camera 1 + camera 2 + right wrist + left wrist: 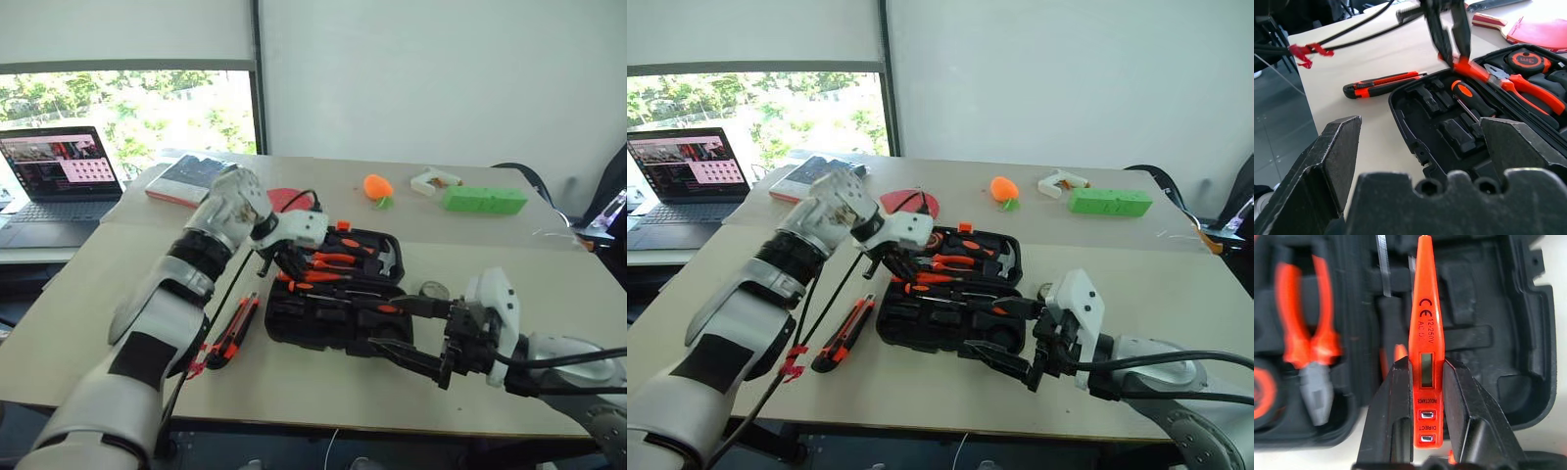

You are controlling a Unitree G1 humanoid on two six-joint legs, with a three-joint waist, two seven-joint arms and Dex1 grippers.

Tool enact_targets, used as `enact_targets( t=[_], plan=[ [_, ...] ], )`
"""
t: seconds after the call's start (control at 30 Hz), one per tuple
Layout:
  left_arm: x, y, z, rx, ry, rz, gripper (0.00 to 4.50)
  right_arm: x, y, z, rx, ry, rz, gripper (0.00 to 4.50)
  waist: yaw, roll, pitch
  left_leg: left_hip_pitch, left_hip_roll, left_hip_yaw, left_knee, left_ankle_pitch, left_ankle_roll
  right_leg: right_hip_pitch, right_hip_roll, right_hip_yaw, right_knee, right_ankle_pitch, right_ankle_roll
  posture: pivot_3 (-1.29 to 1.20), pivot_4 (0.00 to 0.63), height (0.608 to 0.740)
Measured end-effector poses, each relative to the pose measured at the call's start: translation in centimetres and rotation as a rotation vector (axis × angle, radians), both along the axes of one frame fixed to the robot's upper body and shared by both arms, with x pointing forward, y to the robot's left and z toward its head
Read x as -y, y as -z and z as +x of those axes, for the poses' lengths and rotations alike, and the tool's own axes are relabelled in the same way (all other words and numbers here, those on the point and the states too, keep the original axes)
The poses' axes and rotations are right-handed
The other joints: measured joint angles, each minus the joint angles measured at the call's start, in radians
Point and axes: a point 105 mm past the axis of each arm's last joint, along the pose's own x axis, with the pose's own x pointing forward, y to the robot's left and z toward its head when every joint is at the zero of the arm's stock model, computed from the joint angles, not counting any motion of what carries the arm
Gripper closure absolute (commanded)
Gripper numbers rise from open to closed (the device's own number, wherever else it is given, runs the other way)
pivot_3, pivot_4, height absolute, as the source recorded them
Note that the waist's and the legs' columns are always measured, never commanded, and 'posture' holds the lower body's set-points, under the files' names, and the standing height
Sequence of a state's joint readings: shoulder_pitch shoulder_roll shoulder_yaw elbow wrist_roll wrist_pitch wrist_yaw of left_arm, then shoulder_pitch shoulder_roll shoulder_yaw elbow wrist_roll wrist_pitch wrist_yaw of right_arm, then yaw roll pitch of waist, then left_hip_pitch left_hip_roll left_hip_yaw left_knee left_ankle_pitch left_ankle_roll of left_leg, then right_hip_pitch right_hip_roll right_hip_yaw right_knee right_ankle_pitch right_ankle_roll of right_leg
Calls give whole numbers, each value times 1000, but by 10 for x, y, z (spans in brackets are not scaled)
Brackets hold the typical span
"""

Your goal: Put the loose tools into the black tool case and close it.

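left hand [1422, 382] clamped on tester [1425, 333] over open case [294, 328], to slot it | right hand [416, 338] apart, waiting | knife [233, 331] on tabletop [98, 313]

Tool case [333, 318] open at frame centre on the table [78, 313]. Utility knife [233, 331] just left of it. Paddle [284, 199] behind case; book [188, 178] upper left of that; laptop [57, 181] far left. Carrot toy [377, 187] and block [483, 200] upper right. Pliers [1520, 83] and screwdriver [1469, 98] in case.
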State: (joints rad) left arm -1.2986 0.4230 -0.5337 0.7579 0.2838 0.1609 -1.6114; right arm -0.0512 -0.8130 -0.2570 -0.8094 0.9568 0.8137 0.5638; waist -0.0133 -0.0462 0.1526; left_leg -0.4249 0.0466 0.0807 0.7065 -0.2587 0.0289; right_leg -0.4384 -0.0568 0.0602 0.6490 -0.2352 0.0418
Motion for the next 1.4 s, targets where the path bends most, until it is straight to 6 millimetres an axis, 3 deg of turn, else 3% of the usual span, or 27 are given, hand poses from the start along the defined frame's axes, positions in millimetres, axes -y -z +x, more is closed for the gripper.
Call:
enact_targets(
  t=[0.2,0.53,1.4],
  plan=[
    [1,22,0,0,-15,45,4081,1,1,-1,4,36,14,0,5,0,0,-1,0,-1,0,0,0,0,0,0,-1,0,1,0,150,736],
    [10,23,-6,-56,-48,36,4081,1,-2,1,28,57,26,0,6,0,0,0,-1,-1,0,0,0,0,0,0,-1,0,1,0,150,736],
    [8,36,-6,-52,-83,87,4081,-1,-2,6,52,98,59,0,3,3,-2,1,-1,-4,0,0,0,2,0,0,-1,0,1,0,150,736]
  ],
)
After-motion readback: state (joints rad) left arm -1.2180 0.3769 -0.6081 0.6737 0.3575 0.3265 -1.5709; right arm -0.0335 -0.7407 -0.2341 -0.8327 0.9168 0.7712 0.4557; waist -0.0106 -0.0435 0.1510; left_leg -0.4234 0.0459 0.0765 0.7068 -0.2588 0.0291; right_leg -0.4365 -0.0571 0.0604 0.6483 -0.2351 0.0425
